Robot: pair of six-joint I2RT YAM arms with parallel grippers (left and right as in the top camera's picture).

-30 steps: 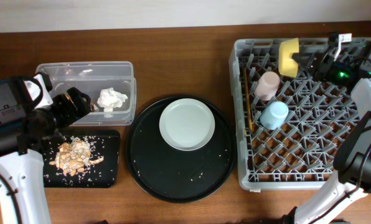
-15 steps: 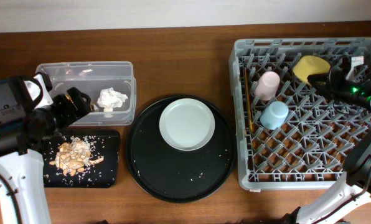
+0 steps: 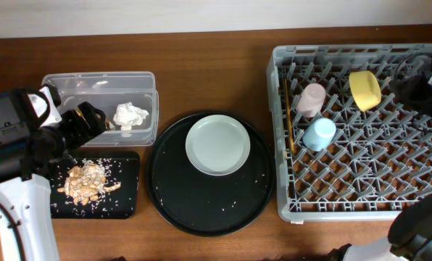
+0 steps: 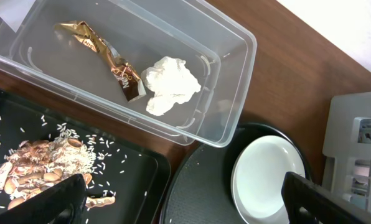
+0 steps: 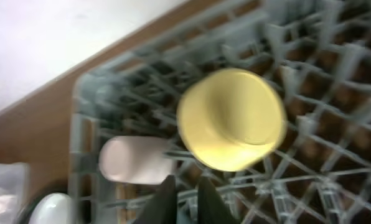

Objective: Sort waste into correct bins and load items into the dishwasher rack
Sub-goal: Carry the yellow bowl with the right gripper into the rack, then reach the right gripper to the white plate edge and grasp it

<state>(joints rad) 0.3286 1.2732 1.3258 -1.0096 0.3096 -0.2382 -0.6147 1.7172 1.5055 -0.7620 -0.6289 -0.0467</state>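
Observation:
The yellow bowl (image 3: 364,88) lies tilted on the pegs at the back of the grey rack (image 3: 346,203), and also shows in the right wrist view (image 5: 230,118). My right gripper (image 3: 399,88) is just right of it, empty, its fingers (image 5: 207,200) only narrowly parted. The pink cup (image 3: 311,98), blue cup (image 3: 320,133) and chopsticks (image 3: 288,116) lie in the rack's left part. The pale plate (image 3: 217,145) sits on the round black tray. My left gripper (image 4: 185,208) hangs wide open and empty above the shallow black tray (image 3: 125,196) of food scraps (image 3: 88,180).
The clear box (image 3: 78,83) at back left holds the white tissue (image 4: 170,84) and the gold-brown wrapper (image 4: 104,56). The shallow black tray (image 3: 210,196) carries scattered rice grains. Brown table runs along the back and front edges.
My right gripper carried the yellow bowl from the rack's back edge to its back right part, let it go and drew back to the right. The left arm has not moved.

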